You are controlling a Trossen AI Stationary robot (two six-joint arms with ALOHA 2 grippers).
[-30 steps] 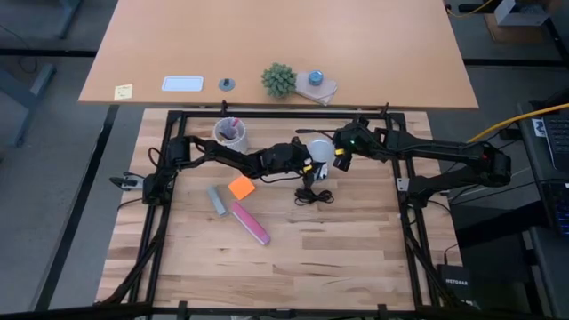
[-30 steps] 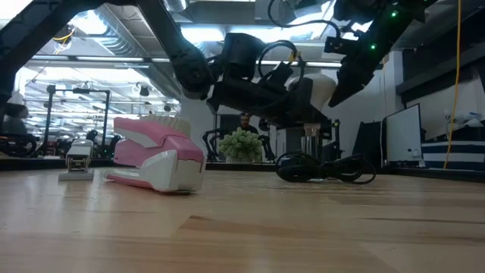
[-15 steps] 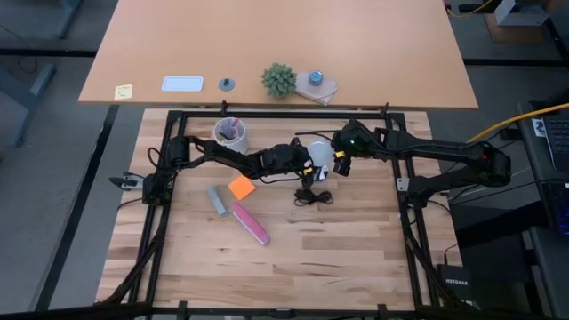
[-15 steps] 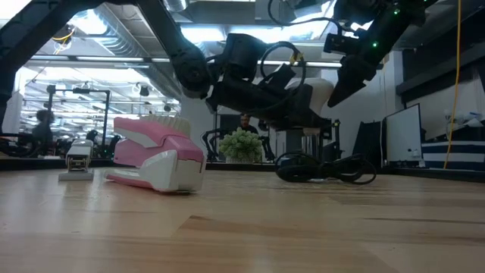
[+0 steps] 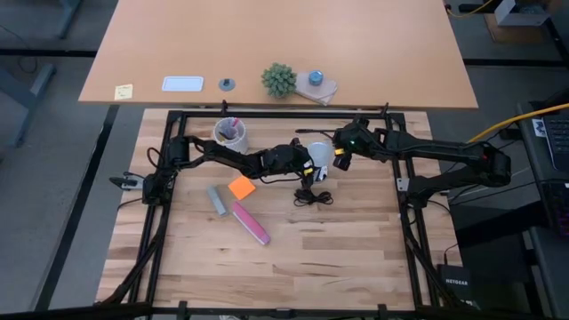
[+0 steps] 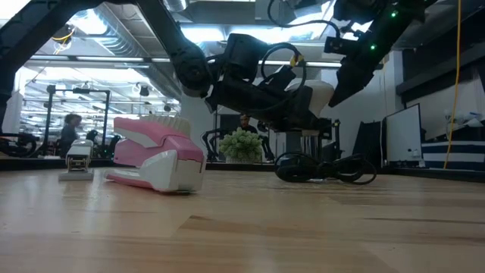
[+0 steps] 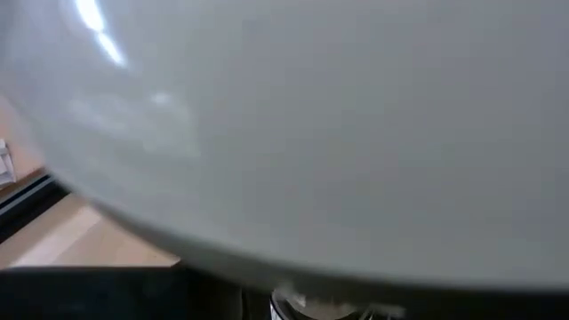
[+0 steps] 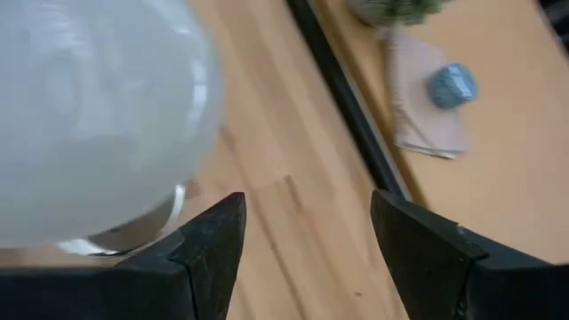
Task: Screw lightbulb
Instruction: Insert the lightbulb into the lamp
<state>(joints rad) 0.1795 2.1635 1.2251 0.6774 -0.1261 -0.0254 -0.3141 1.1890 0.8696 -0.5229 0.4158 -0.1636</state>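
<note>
High view shows the lightbulb [image 5: 321, 155] in the middle of the table, between the two arms. The left gripper [image 5: 308, 163] holds it; its fingers cannot be seen, so I cannot tell their state. The right gripper [image 5: 341, 161] has its fingers [image 8: 209, 253] spread wide beside the bulb, not touching. Since a moment ago the left arm has shifted only a little. The screwing looks like it is going slowly.

Even overhead lighting in the high view; shadows on the table [image 5: 293, 258] are faint. In the low view, ceiling lights [image 6: 227, 34] glare and the arms are silhouetted. Both wrist views show the lightbulb [image 7: 311, 124] blurred, with a specular streak.
</note>
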